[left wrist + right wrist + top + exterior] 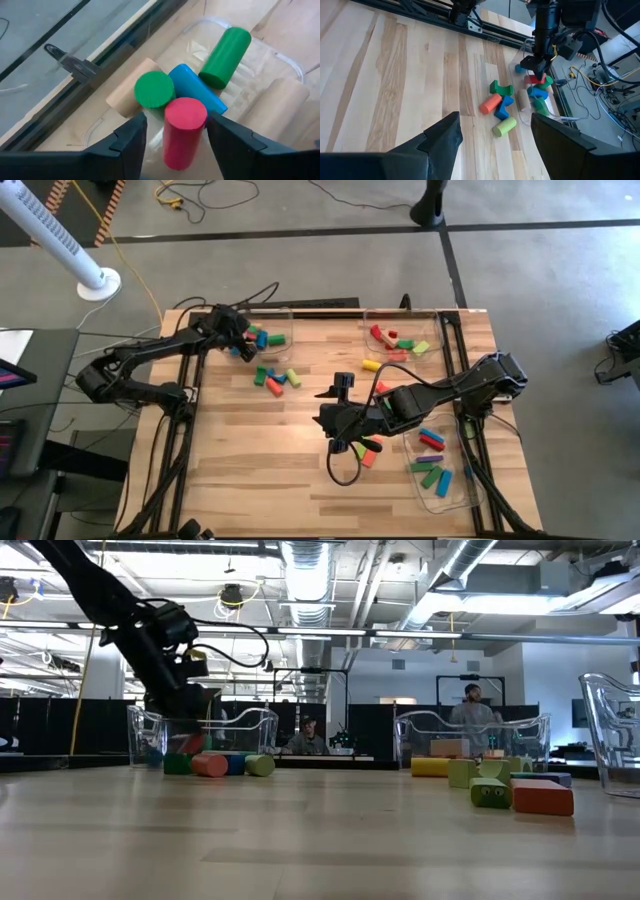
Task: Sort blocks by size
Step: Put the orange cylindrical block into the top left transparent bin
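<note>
My left gripper (176, 122) hangs open over the clear tray (272, 320) at the table's far left, slanting down into it (243, 342). A red cylinder (182, 132) stands between its fingers and leans on the pile of blocks in the tray: a green cylinder (155, 89), a blue one (197, 90), a longer green one (225, 57) and a tan one (125, 92). My right gripper (495, 127) waits open above the table's middle (338, 430) with nothing between its fingers. My left gripper has a finger on each side of the red cylinder's upper end (185, 115), coming slanting down from the table's near left. A gap shows beside one finger (132, 135). Whether the other finger (225, 137) touches the cylinder, I cannot tell.
Loose blocks (275, 377) lie near the left tray, a yellow one (371, 365) at mid-table, and more (366, 452) under the right arm. Clear trays with blocks stand at the far right (400, 338) and near right (436, 465). People show in the room beyond the table.
</note>
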You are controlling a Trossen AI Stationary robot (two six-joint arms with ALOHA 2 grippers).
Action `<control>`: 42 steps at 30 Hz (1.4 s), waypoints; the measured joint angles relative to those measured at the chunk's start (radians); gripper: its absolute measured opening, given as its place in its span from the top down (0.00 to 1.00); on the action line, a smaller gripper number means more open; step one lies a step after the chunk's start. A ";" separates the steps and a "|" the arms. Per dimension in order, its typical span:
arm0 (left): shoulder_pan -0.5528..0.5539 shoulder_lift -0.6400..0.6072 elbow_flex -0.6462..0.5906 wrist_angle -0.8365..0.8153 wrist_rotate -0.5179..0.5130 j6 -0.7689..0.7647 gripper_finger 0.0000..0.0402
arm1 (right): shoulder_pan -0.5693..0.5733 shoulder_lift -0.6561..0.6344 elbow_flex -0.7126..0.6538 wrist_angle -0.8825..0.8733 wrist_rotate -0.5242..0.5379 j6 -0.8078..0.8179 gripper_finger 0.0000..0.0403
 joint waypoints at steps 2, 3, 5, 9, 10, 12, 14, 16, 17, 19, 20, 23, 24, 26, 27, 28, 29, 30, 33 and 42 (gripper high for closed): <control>0.000 -0.008 0.002 0.004 0.001 -0.004 0.48 | 0.000 0.000 0.000 0.000 0.000 0.000 0.32; 0.000 -0.015 0.002 0.006 0.004 -0.005 0.48 | 0.000 0.000 0.000 0.000 0.000 0.000 0.32; 0.000 -0.035 0.002 0.011 0.018 -0.013 0.47 | 0.000 0.000 0.000 0.000 0.000 0.000 0.32; -0.001 -0.109 0.002 0.016 0.043 -0.021 0.46 | 0.000 0.000 0.000 0.000 0.000 0.000 0.32; -0.002 -0.132 0.002 0.016 0.052 -0.024 0.46 | 0.000 0.000 0.000 0.000 0.000 0.000 0.32; -0.008 -0.188 0.002 0.015 0.055 -0.029 0.46 | 0.000 0.000 0.000 0.000 0.000 0.000 0.32; -0.018 -0.248 0.002 0.014 0.066 -0.034 0.46 | 0.000 0.000 0.000 0.000 0.000 0.000 0.32; -0.033 -0.308 0.002 0.010 0.087 -0.046 0.46 | -0.004 0.000 0.000 0.000 0.000 -0.001 0.32; -0.041 -0.336 0.002 0.007 0.099 -0.054 0.46 | -0.006 0.000 0.000 0.000 0.000 0.000 0.32; -0.064 -0.392 0.002 0.001 0.117 -0.071 0.46 | -0.008 0.000 0.000 0.000 0.000 0.000 0.32; -0.077 -0.419 0.002 -0.004 0.130 -0.079 0.46 | -0.011 0.000 0.000 0.000 0.000 0.000 0.32; -0.128 -0.492 0.002 -0.032 0.160 -0.100 0.46 | -0.013 0.000 0.000 0.000 0.000 0.000 0.32; -0.148 -0.512 0.002 -0.044 0.168 -0.107 0.46 | -0.015 0.000 0.000 0.000 0.000 0.000 0.32; -0.194 -0.548 0.002 -0.072 0.190 -0.111 0.46 | -0.020 0.000 0.000 0.000 0.000 0.000 0.32; -0.219 -0.565 0.002 -0.088 0.201 -0.111 0.46 | -0.020 0.000 0.000 0.000 0.000 0.000 0.32; -0.246 -0.578 0.002 -0.105 0.211 -0.112 0.46 | -0.020 0.000 0.000 0.000 0.000 0.000 0.32; -0.275 -0.588 0.002 -0.123 0.218 -0.112 0.46 | -0.020 0.000 0.000 0.000 0.000 0.000 0.32; -0.306 -0.596 0.002 -0.140 0.228 -0.112 0.46 | -0.020 0.000 0.000 0.000 0.000 0.000 0.32; -0.408 -0.607 0.002 -0.189 0.246 -0.109 0.46 | -0.020 0.000 0.000 0.001 0.000 0.000 0.32; -0.784 -0.589 0.001 -0.275 0.238 -0.062 0.46 | -0.020 0.000 0.000 0.089 0.000 0.003 0.32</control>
